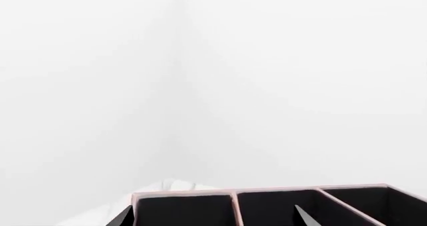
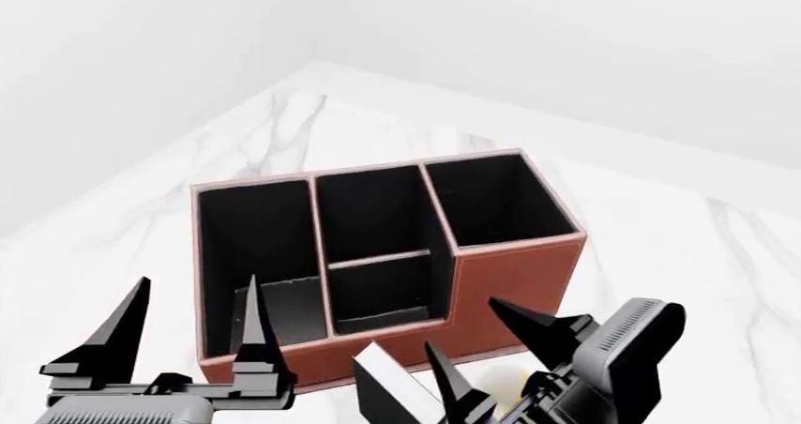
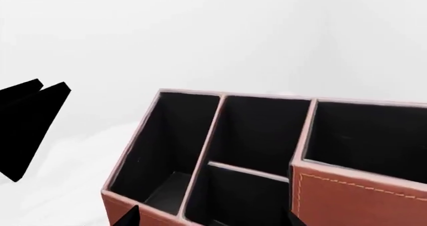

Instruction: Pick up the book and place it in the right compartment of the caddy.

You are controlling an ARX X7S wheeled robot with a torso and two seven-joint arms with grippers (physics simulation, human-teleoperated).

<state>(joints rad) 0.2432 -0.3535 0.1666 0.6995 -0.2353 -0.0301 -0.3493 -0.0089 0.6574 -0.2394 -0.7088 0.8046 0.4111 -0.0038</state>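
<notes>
the marble table (image 2: pixel 313 114) fills the head view, a white veined slab running back to a corner, and on it stands the caddy (image 2: pixel 513 288), a reddish-brown organiser with black lining, its open top facing up so things can be dropped in from above. it has three cells in a row: the larger end cell with a slanted wall at the robot's left, a divided middle cell, and the right compartment (image 2: pixel 498 199), square and deep with full-height walls, with nothing visible in it. in front of the caddy, low in the head view, the right gripper (image 2: pixel 482 349) hangs with its two fingers spread apart and nothing between their tips; it sits just above the book (image 2: pixel 388 377), of which only a white page edge and a dark cover corner show, tilted, at the caddy's near wall. beside the book a pale rounded thing, probably the mug (image 2: pixel 501 382), peeps out. the left gripper (image 2: pixel 194 325) waits at the near left, fingers parted and empty, clear of the work. my reading is that the pick is not yet made and the right arm is lined up to close on the book
</notes>
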